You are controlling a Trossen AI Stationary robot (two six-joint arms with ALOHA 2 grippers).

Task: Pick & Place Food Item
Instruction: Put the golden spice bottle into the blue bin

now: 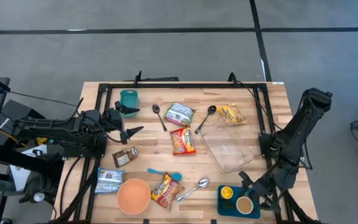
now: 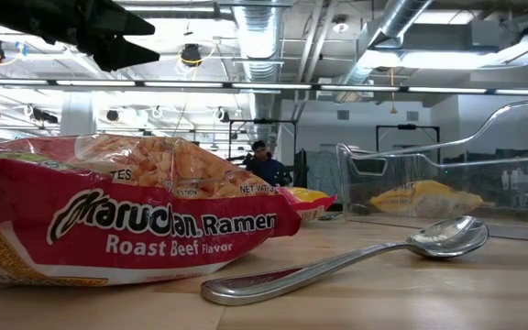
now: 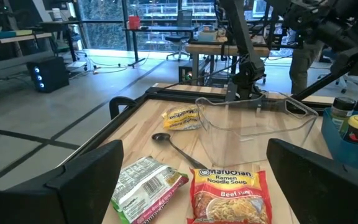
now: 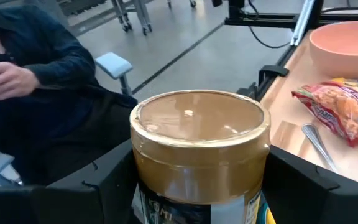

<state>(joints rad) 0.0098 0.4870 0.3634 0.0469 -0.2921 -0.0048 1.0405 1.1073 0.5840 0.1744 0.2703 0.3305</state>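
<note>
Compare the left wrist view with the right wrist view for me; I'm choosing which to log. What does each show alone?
Left wrist only: clear container, black spoon, green packet, yellow packet. Right wrist only: brown jar between the right pincer fingers, pink bowl, a seated person. Both: the wooden table and a red ramen packet, though not the same one.

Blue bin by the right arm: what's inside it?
The blue bin holds a dark-lidded bottle and a yellow-lidded jar. The right gripper holds a tan-lidded jar above the bin; anything beneath the jars is hidden.
</note>
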